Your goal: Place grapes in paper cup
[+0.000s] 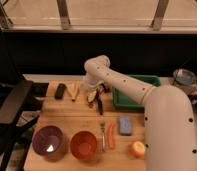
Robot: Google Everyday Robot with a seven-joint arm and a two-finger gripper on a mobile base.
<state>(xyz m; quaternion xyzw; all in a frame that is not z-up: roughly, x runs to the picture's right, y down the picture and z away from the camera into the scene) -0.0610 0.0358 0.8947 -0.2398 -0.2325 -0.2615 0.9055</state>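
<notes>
Hand (94, 94) is hovering low over the back of the wooden table (67, 120), spread wide and clamping nothing, with the smooth white arm curving down to it. Grapes (98, 104) are lying right at its tip: a dark, slim, elongated bunch, purple going to black, running toward the table's front edge, the berries too blurred to pick apart. Paper cup (73, 92) is sitting between the hand and a black block (60, 90), cream, matte and tapered, though upright or tipped I cannot tell. On the hand's other side a green tray (137, 97) is showing its straight walls. Along the front we are seeing a round purple bowl (47, 140), a glossy orange bowl (84, 145), a thin fork (102, 135), an orange-red stick (111, 136), a blue pad (125, 125) and a round orange fruit (138, 148).
</notes>
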